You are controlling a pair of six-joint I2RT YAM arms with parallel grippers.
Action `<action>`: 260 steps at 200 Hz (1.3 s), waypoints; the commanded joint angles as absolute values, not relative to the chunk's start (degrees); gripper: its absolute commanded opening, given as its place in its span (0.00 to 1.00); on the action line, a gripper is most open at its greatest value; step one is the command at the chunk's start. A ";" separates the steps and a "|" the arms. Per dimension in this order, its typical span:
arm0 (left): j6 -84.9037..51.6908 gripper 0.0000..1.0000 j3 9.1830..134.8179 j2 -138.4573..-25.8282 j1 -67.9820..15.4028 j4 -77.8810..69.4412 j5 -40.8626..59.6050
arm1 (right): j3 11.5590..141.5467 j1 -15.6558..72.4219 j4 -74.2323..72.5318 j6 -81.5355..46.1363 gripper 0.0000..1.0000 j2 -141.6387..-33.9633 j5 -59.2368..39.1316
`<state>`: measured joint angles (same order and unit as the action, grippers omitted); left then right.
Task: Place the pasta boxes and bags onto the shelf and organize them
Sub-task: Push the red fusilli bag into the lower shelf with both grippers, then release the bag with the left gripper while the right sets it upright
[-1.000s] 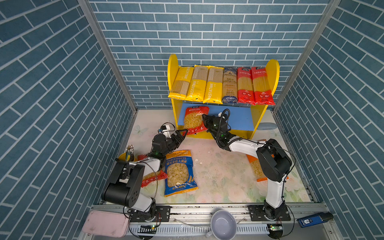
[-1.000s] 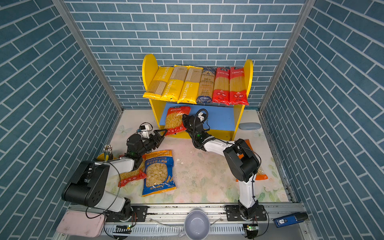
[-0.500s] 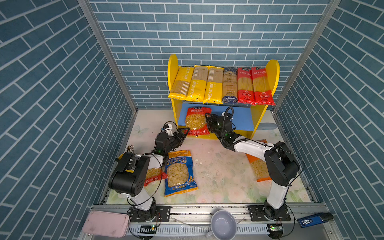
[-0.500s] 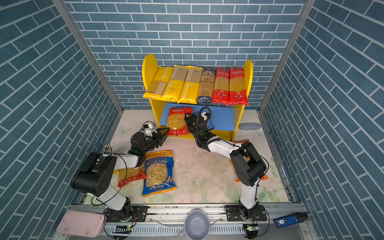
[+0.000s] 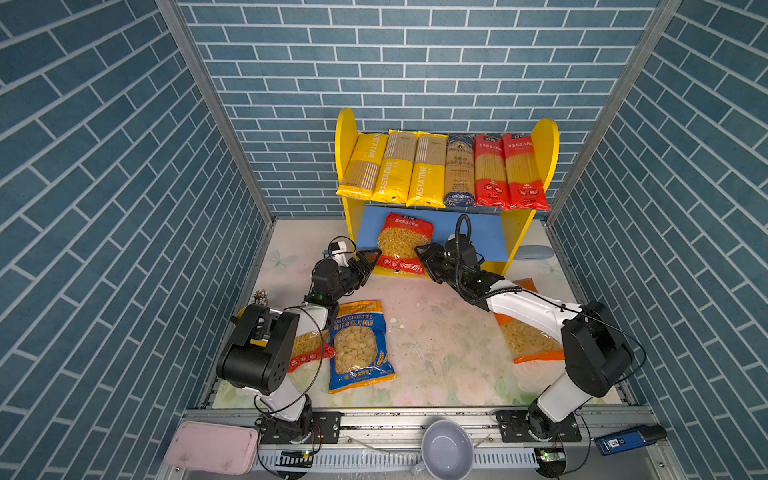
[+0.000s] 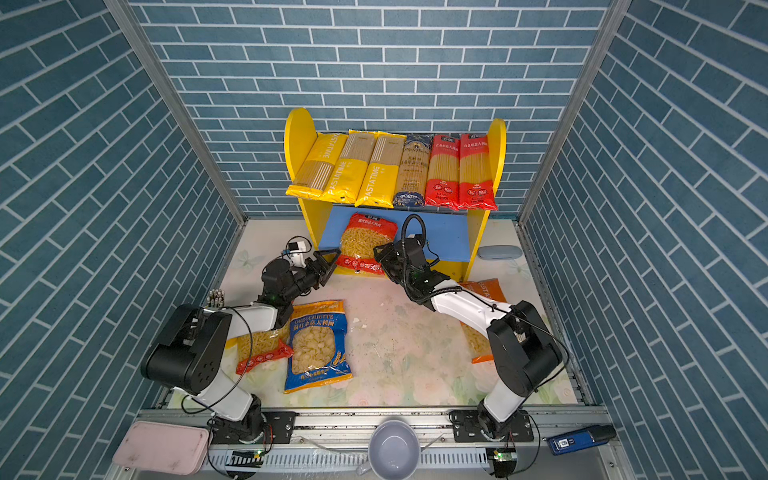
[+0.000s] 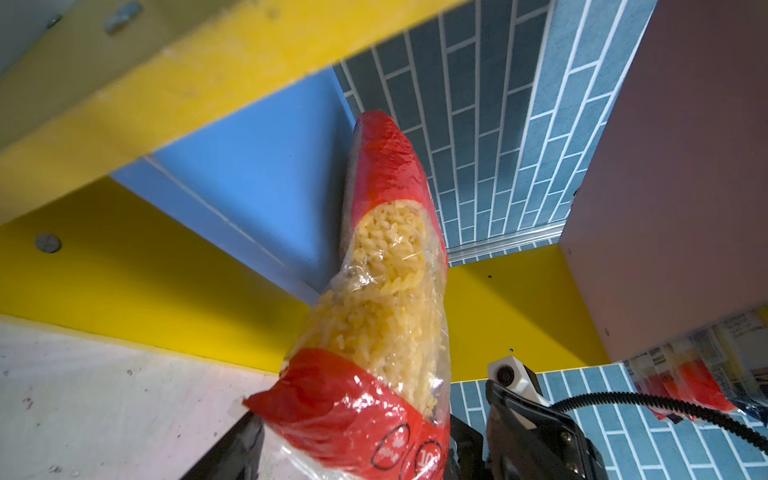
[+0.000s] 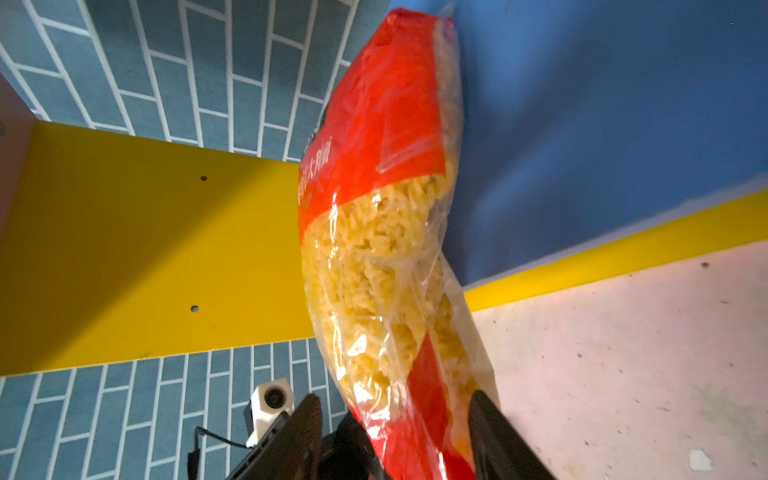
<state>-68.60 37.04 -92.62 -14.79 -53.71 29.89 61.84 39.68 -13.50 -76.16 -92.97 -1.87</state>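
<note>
A: L gripper (image 5: 371, 266)?

B: Jaws spread wide. Bottom corner of the red short-pasta bag (image 5: 401, 245) sits right at its tips. Can't tell if the finger (image 7: 232, 453) presses on it.

A: R gripper (image 5: 424, 261)?

B: Also open. Fingers (image 8: 303, 432) sit either side of the bag's bottom edge, w/ a gap showing on one side.

A: So where's the bag?

B: Btw the two grippers, upright on the shelf (image 5: 347, 137) lower tier, leaning back on the blue board (image 5: 486, 237).

A: Other stock?

B: Six long packs (image 5: 459, 170) on the top board, above both grippers. Blue bag (image 5: 359, 345) lies flat on the near side of the L gripper, beside its arm, and a 2nd red bag (image 5: 309, 353) is partly under that arm. Orange bag (image 5: 528, 340) is under the R arm.
</note>
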 commanded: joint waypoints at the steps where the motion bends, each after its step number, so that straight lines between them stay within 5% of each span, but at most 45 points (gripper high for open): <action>1: -67.32 0.84 38.26 -90.44 -15.47 -55.22 30.67 | 58.78 39.62 -10.25 -71.23 0.59 -90.04 -4.70; 69: -66.57 0.84 37.86 -89.64 -16.17 -53.88 30.50 | 58.06 39.90 -13.82 -62.73 0.56 -92.79 -9.24; 132: -65.44 0.85 34.25 -83.16 -15.67 -50.73 28.68 | 62.15 40.17 -16.85 -68.86 0.16 -95.40 -8.21; 214: -43.79 0.87 36.26 -57.18 -11.73 -4.91 18.97 | 76.02 40.08 -14.78 -71.16 0.05 -103.18 -11.14; 260: -41.68 0.87 35.72 -52.22 -11.43 2.35 17.65 | 80.14 40.08 -11.83 -68.46 0.01 -107.89 -11.06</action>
